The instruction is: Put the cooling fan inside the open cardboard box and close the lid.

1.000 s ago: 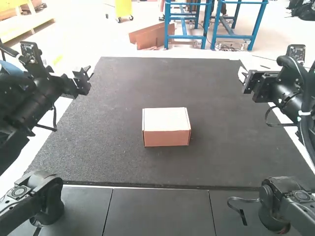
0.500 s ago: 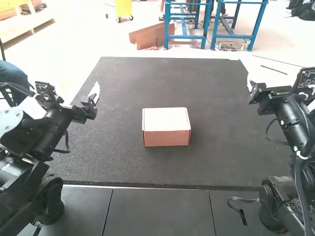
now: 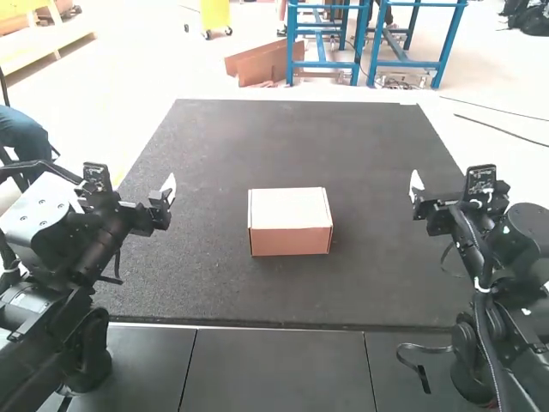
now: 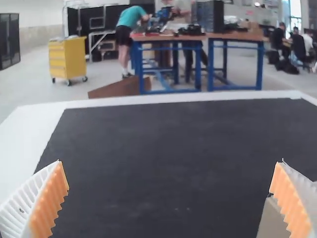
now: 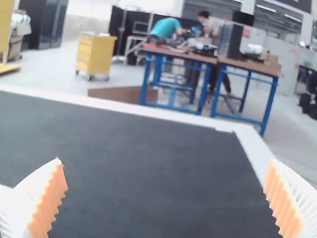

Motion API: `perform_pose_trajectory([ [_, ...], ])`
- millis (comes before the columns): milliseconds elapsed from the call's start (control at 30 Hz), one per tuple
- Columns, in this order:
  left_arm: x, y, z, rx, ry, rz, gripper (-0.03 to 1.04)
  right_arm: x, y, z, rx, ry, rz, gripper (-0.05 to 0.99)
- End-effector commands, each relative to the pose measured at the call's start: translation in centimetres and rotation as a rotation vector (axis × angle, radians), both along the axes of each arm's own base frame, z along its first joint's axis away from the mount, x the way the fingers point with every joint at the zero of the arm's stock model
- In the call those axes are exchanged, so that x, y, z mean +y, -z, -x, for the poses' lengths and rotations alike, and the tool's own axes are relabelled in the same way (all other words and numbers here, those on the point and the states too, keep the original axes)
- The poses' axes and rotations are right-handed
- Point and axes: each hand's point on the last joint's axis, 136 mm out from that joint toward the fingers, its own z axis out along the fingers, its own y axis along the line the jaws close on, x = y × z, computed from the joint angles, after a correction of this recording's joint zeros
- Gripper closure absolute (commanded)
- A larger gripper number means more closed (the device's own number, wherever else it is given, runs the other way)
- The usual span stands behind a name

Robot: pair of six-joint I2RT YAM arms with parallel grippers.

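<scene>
Cardboard box [image 3: 290, 221] is lying closed on the mat [image 3: 214, 146], well apart from left gripper [image 3: 163, 204] and right gripper [image 3: 419, 199], both hanging spread.

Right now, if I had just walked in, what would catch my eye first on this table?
A brown cardboard box, its lid shut, sits in the middle of the black mat. The left gripper and the right gripper hang at the mat's two sides, apart from the box. Both are open, showing white ribbed fingers with orange pads.
</scene>
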Motion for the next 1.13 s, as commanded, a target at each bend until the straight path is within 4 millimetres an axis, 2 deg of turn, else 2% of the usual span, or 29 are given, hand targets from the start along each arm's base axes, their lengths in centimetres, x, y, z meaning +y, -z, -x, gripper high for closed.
perform_pose_trajectory([
  [0, 1.5, 0.2, -0.2, 0.006, -0.061, 0.044, 0.05, -0.4, 1.0, -0.1, 0.040, 0.013, -0.042, 0.03],
  [200, 3.3, 0.8, -0.3, 0.027, -0.135, 0.057, 0.05, 0.3, 3.7, -0.1, 0.160, -0.030, -0.098, 0.03],
  [300, 4.0, 1.8, -0.4, 0.064, -0.164, 0.050, 0.05, 0.4, 4.5, 0.0, 0.199, -0.034, -0.121, 0.03],
  [467, 4.8, 2.2, -0.4, 0.083, -0.195, 0.050, 0.05, 0.4, 4.9, 0.0, 0.218, -0.034, -0.145, 0.03],
  [633, 4.6, 2.4, -0.3, 0.092, -0.190, 0.045, 0.05, 0.1, 5.1, 0.0, 0.223, -0.023, -0.153, 0.03],
  [767, 4.6, 2.6, -0.4, 0.097, -0.188, 0.042, 0.05, -0.9, 5.1, -0.1, 0.225, 0.022, -0.167, 0.03],
  [933, 4.6, 2.4, -0.3, 0.092, -0.188, 0.041, 0.05, -3.4, 5.4, -0.3, 0.224, 0.123, -0.178, 0.03],
  [1100, 4.6, 2.4, -0.3, 0.089, -0.188, 0.040, 0.05, -4.1, 5.4, -0.2, 0.225, 0.148, -0.179, 0.03],
])
